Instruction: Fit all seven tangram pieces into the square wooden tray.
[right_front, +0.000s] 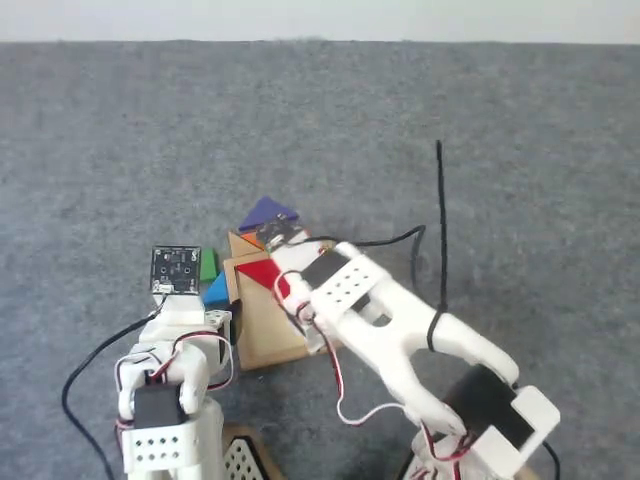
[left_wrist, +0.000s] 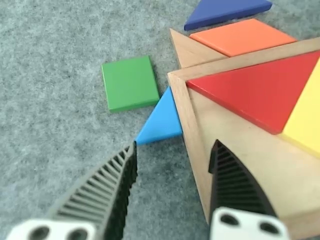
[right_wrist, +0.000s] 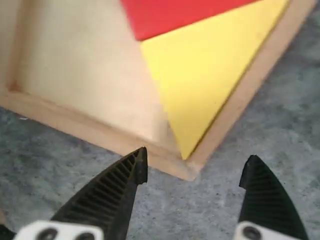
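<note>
While the square wooden tray (right_front: 262, 335) (left_wrist: 235, 160) (right_wrist: 70, 65) lies on the grey felt-covered table (right_front: 480, 110), two pieces sit inside it. A large red triangle (right_front: 263, 271) (left_wrist: 255, 87) (right_wrist: 175, 15) fills one corner region. A large yellow triangle (left_wrist: 307, 122) (right_wrist: 210, 70) sits beside it, the two touching along one edge. The rest of the tray floor is bare wood.

Outside the tray, a small light-blue triangle (right_front: 216, 291) (left_wrist: 161, 122) lies on the felt with one edge against the outer side of the rim. A green square (right_front: 208, 264) (left_wrist: 130, 82) rests just beside it, nearly touching its tip. Past the tray's corner lies an orange piece (right_front: 251, 240) (left_wrist: 240, 36), which lies edge to edge with a bare-wood triangle (left_wrist: 186, 50). A dark-blue triangle (right_front: 268, 212) (left_wrist: 225, 10) is just beyond the orange one.

The left gripper (left_wrist: 175, 145) has its fingers spread wide and holds nothing. One finger is over the felt and the other over the tray floor, so they straddle the rim. The light-blue triangle is just ahead of the gap between them.

The right gripper (right_wrist: 197, 154) is likewise spread and empty, above the tray corner where the yellow triangle's point ends. That point lies between its two fingertips, slightly ahead. I cannot tell whether either gripper touches anything.

A black cable (right_front: 440, 220) runs across the felt beside the right arm (right_front: 400, 330).
</note>
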